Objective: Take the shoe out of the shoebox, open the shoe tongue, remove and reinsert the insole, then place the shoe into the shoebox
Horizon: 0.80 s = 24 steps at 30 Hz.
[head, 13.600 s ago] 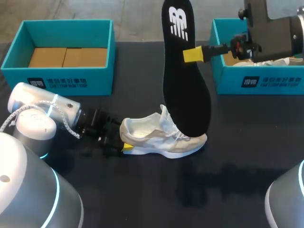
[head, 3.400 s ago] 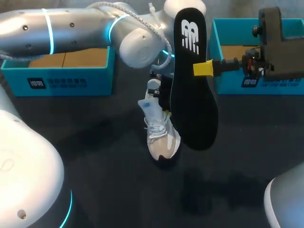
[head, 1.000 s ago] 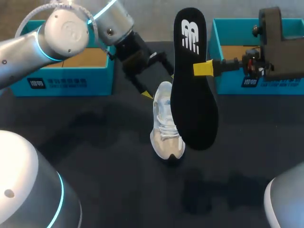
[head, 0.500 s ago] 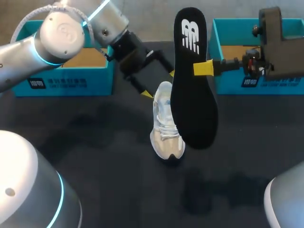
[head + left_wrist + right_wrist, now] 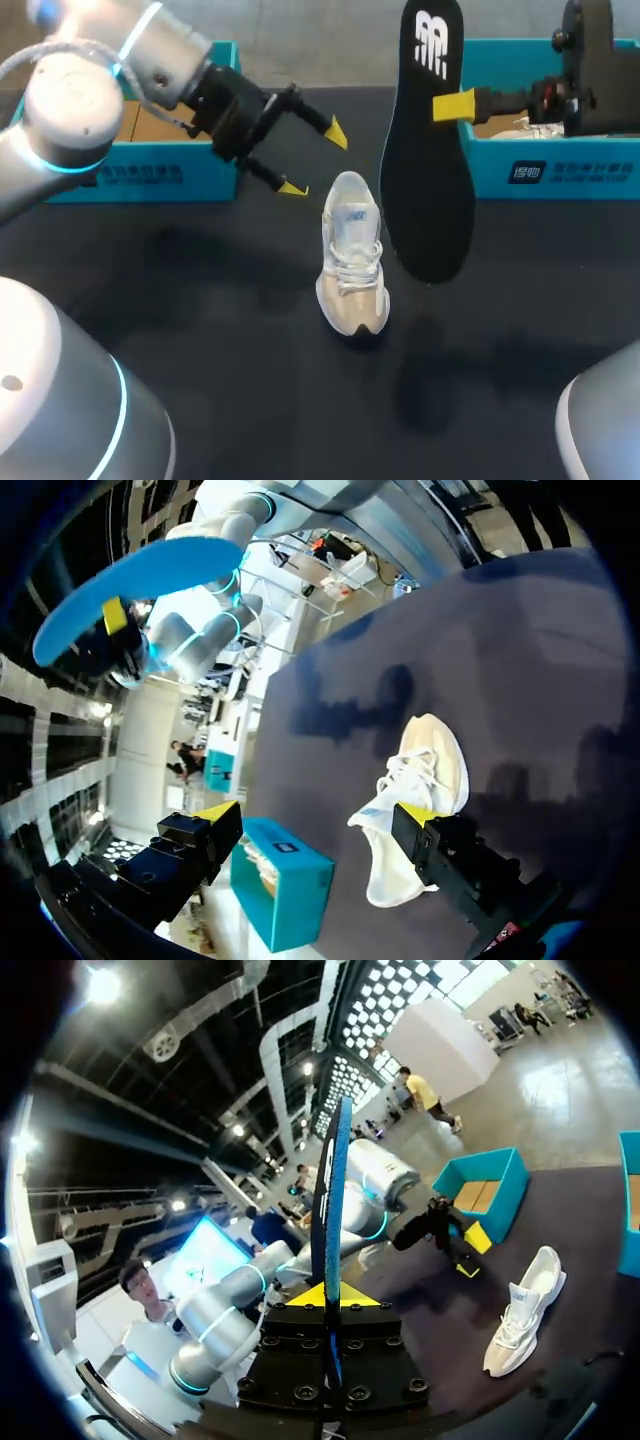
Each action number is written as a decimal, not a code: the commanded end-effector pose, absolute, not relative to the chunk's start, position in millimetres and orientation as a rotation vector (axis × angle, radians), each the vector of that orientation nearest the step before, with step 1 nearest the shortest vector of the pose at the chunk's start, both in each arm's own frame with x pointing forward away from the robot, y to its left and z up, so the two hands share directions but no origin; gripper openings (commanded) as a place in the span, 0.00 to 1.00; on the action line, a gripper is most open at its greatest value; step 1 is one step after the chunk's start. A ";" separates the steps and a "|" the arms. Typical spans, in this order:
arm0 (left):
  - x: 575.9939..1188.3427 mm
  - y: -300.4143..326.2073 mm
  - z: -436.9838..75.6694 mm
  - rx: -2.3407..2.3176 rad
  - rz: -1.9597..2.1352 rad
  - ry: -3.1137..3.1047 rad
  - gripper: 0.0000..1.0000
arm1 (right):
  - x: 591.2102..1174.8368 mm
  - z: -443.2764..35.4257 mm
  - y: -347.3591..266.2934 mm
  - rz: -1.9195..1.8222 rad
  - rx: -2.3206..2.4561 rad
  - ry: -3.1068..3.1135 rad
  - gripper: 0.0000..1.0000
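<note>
Counted from above: one white sneaker [image 5: 352,255] mid-frame on the dark table [image 5: 200,340], heel toward the top. One black insole [image 5: 428,150] upright, upper right, pinched by the right gripper [image 5: 447,104]. Two teal boxes: left shoebox [image 5: 100,180] upper left, right shoebox [image 5: 570,175] upper right, partly hidden behind the insole. Left gripper [image 5: 313,160] spread, empty, just upper left of the sneaker.

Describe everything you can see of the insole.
The insole is thin and flexible-looking: black with a white logo near the heel on one face, blue on the other. It hangs upright in the air, heel up, toe down, near the shoe, clamped at one edge by the right gripper. Nothing else touches it.
</note>
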<state>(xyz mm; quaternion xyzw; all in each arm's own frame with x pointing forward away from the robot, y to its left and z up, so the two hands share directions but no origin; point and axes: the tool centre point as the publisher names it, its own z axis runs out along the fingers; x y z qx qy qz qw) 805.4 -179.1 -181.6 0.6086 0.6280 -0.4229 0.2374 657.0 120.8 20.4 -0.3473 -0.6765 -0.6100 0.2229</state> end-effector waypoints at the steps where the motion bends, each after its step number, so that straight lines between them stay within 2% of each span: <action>1: 792.0 -165.7 -175.7 1.509 -1.206 1.593 1.00 | 693.9 26.1 130.3 -1.610 -0.934 -1.859 0.00; 24: 766.9 -126.5 -101.8 1.368 -1.177 1.188 1.00 | 771.5 -23.6 155.2 -1.338 -1.187 -1.565 0.00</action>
